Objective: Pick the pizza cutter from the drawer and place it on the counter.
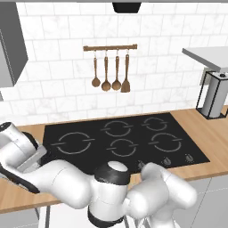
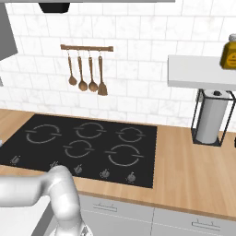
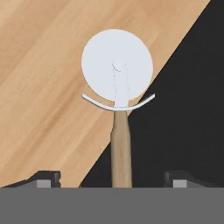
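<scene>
Nearest the hand camera, the gripper (image 3: 113, 179) showed its two dark fingertips (image 3: 43, 178) spread wide, one on either side of the brown handle and touching nothing. Between them we saw the pizza cutter (image 3: 117, 94), one in number, its handle running away from the hand and its round white wheel at the far end. We saw the wheel over the counter (image 3: 39, 78) and the handle along the diagonal edge where wood met the black cooktop (image 3: 183, 109); whether the cutter lay flat on the surface we could not tell.

From the left base view, we saw the arm folded low over the near left stretch of counter (image 1: 218, 142). We counted five burner rings on the cooktop (image 1: 124, 138), with bare wood on both sides of it. From the right base view, the widest open wood lay between the cooktop and one paper-towel holder (image 2: 209, 117). Four wooden utensils (image 2: 86, 73) hung on the wall rail, and one yellow bottle (image 2: 229, 51) stood on the raised shelf (image 2: 198, 71).
</scene>
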